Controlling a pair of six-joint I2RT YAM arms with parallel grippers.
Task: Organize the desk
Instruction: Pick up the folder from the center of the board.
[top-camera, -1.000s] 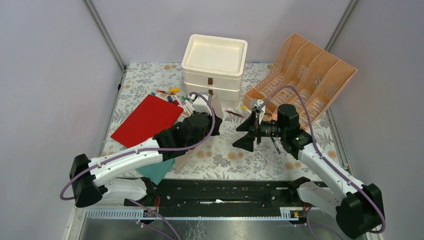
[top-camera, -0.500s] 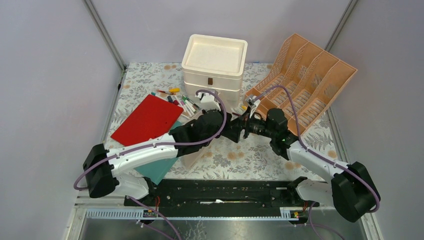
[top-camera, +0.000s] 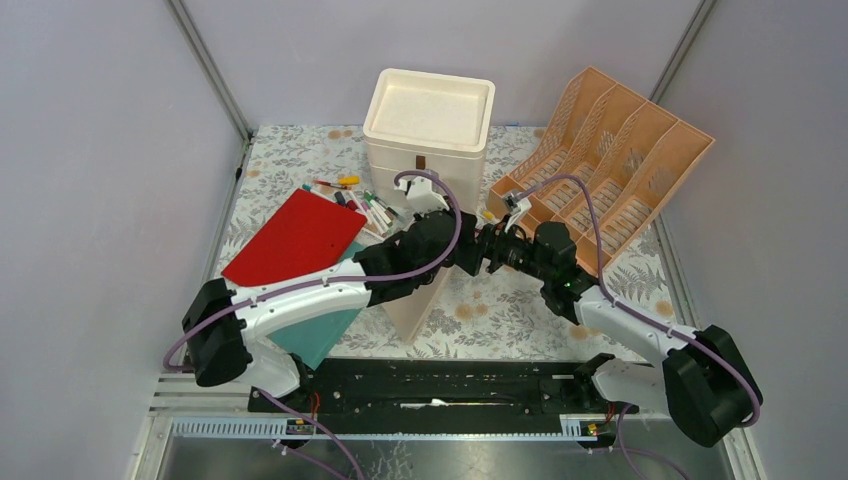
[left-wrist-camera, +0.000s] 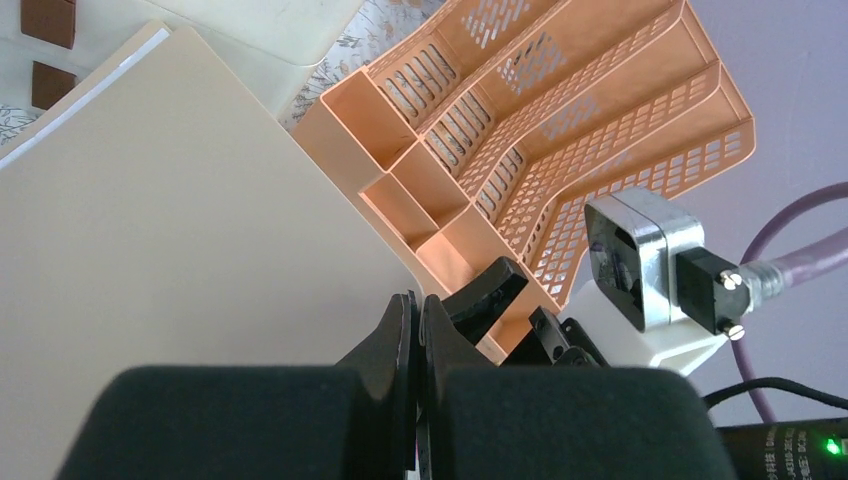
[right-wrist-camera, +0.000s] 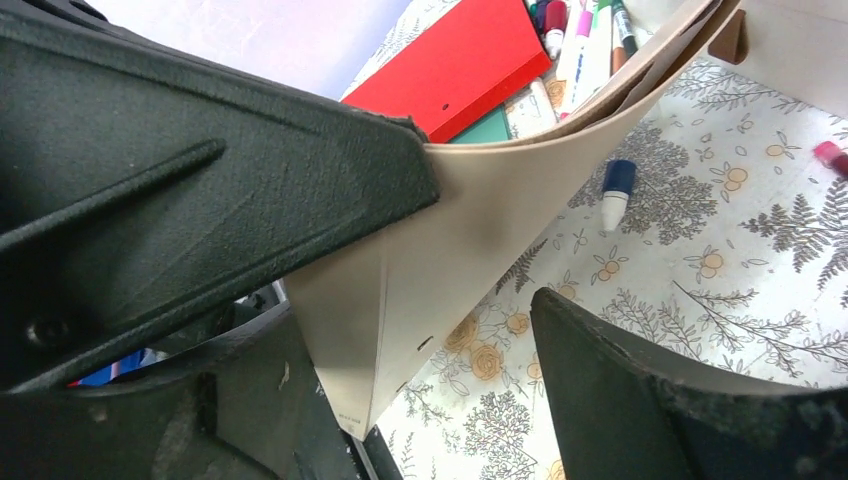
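Observation:
The desk (top-camera: 500, 310) is a tabletop under a pale fern-and-flower cloth. My left gripper (top-camera: 466, 250) is shut on the top edge of a beige folder (top-camera: 425, 300) and holds it upright, its lower corner near the desk's front. In the left wrist view the left gripper (left-wrist-camera: 418, 320) pinches the thin edge of the folder (left-wrist-camera: 180, 230). My right gripper (top-camera: 491, 248) is open, facing the left one. In the right wrist view the right gripper (right-wrist-camera: 415, 305) has wide jaws on either side of the folder's (right-wrist-camera: 470, 230) free edge, not closed on it.
A red folder (top-camera: 295, 238) and a teal folder (top-camera: 320, 335) lie at the left, with loose markers (top-camera: 370, 208) behind them. A cream drawer box (top-camera: 428, 120) stands at the back. An orange file rack (top-camera: 610, 160) stands at the back right. A blue-capped marker (right-wrist-camera: 615, 190) lies beside the beige folder.
My left arm has raised the beige folder upright and carried it right. My right gripper has moved toward the back, and its open jaws now stand on either side of the folder's edge.

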